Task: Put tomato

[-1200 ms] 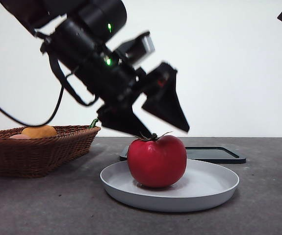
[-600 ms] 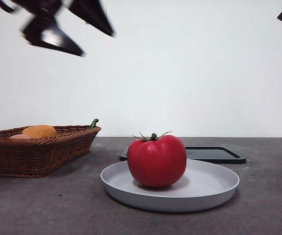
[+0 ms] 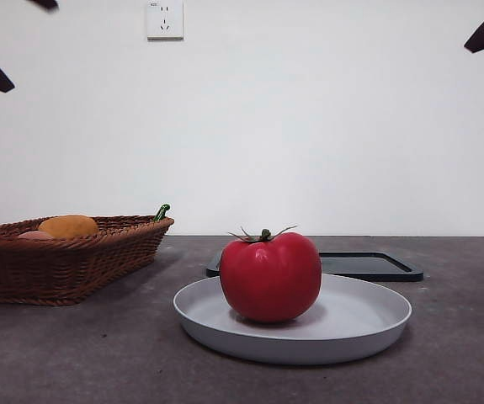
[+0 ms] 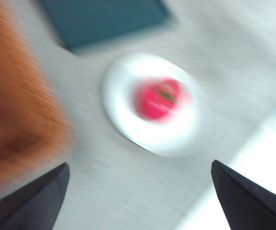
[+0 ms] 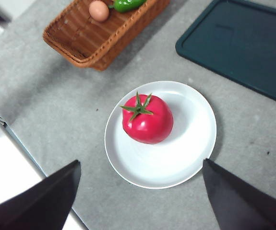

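Red and glossy, the tomato (image 3: 270, 276) sits upright on the white plate (image 3: 368, 318), its green stem pointing up. We see it resting a little off the plate's middle, on the side toward the basket (image 3: 65, 257), with a broad band of bare plate on the other side. Nothing touches it from above or from either side.

We find the wicker basket well apart from the plate, with a strip of grey table (image 3: 98, 353) between them. An orange rounded fruit (image 3: 68, 225) and a pale pinkish egg (image 5: 99, 10) lie in the basket, and a green pepper (image 5: 127, 5) rests at its rim. Behind the plate lies a dark flat tray (image 3: 368, 265), its near edge just beyond the plate's far rim. A wall socket (image 3: 164, 18) shows on the white wall.

Our left gripper (image 4: 140, 191) is high above the table, its jaws spread wide with nothing between them; its own view is blurred, yet plate and tomato show in the gap far below. In the front view we see only black tips at the upper corners. Our right gripper (image 5: 140, 191) also hangs high, jaws wide apart and empty, looking straight down on plate, tomato, basket and tray. The space over the plate is open on all sides.
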Motion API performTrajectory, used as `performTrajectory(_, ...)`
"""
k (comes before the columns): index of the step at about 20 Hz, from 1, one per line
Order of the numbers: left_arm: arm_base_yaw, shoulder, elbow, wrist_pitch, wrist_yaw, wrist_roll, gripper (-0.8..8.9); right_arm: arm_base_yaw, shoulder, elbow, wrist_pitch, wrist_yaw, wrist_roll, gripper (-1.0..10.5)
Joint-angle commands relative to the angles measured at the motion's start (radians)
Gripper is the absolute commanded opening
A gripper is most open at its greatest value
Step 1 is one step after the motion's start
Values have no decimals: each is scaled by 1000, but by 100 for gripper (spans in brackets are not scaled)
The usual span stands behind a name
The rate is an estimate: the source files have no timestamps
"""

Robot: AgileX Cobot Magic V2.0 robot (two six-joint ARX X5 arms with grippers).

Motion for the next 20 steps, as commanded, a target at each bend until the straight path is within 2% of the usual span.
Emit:
performTrajectory(1,-21,-3,20,-31,65,29,468,6,24,18,10,3,-5,404)
performTrajectory(8,-35,-8,20,-39,65,37,468,20,53,18,13,-1,-4,404)
performTrajectory(14,-35,-8,20,-21,65,37,468,131,133,18,91,5,-3,405)
performTrajectory(20,-35,-8,20,-21,65,37,468,245,317,18,238,126,-4,437)
